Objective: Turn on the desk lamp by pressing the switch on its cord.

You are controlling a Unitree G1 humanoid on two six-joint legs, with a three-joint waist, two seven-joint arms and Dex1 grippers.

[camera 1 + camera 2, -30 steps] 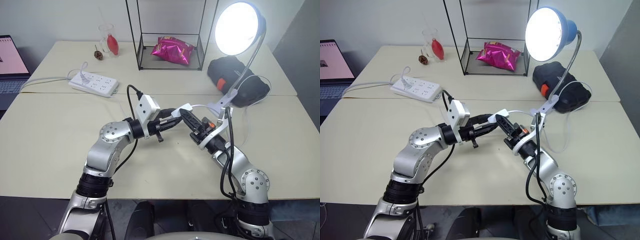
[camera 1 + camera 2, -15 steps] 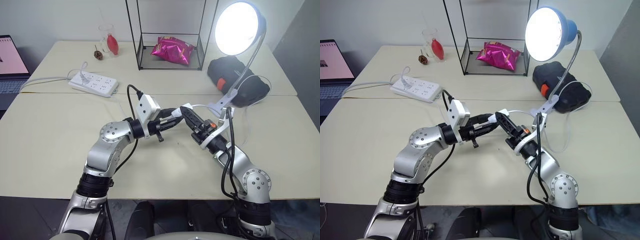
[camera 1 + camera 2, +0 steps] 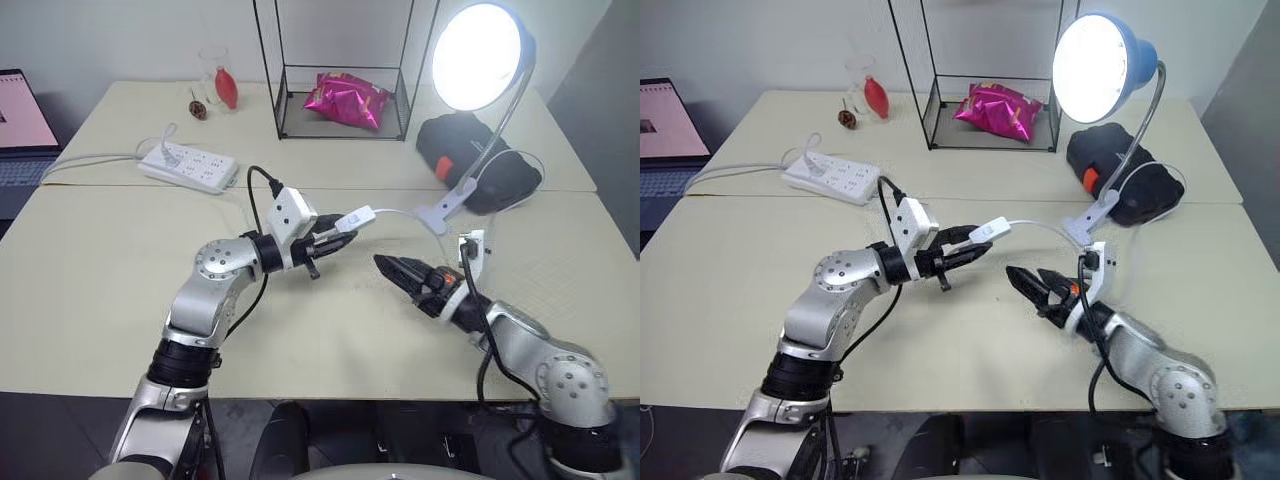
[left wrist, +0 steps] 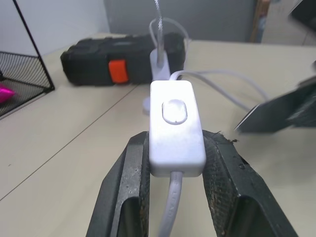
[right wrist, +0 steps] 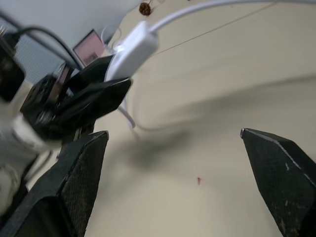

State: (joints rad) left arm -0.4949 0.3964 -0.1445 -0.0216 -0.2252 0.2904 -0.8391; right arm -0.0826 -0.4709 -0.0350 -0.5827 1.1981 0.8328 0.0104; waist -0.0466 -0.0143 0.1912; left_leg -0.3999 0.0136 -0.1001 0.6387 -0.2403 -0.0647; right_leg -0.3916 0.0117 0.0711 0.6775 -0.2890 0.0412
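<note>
Switch: light, rigid, smooth plastic; left gripper clamps its sides, rocker exposed. Right gripper spread wide, empty.

The switch is smooth, glossy white plastic, its cord a satin white sheath. The left fingers are matt black with a grainy, scuffed face. The surface is matt cream laminate. The desk lamp has a glossy blue shade on a chrome gooseneck.
</note>
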